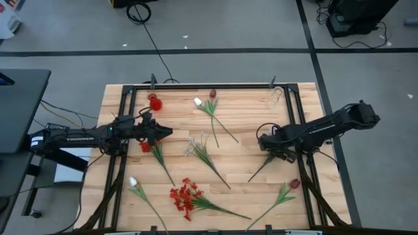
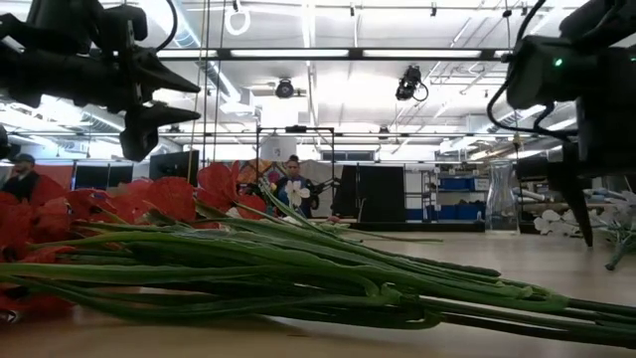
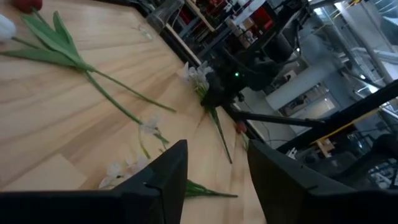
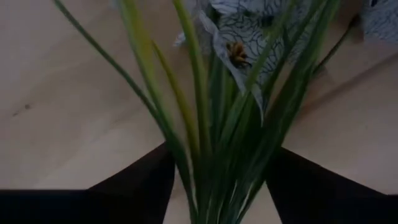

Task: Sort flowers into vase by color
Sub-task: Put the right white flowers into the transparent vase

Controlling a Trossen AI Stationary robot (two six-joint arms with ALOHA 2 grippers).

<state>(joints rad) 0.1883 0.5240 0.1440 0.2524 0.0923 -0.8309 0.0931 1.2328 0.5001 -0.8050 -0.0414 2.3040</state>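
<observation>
The left hand hangs left of centre in the high view, above the wooden tabletop, its fingers parted with nothing between them; just below it lies a red flower on a leafy stem, apart from the fingers. The right hand sits at the right of the frame, low over the tabletop; its wrist view shows the fingers spread wide on either side of a pale whitish sprig with long green leaves, the stems standing between them; whether the fingers press on the stems I cannot tell. The other flowers lie scattered: a red bloom at the upper left; a white and a maroon tulip bud together at the upper middle; another pale sprig at centre; a bright red cluster at the lower middle; a white bud at the lower left; a maroon bud at the lower right. A clear vase stands at the upper right of the tabletop.
</observation>
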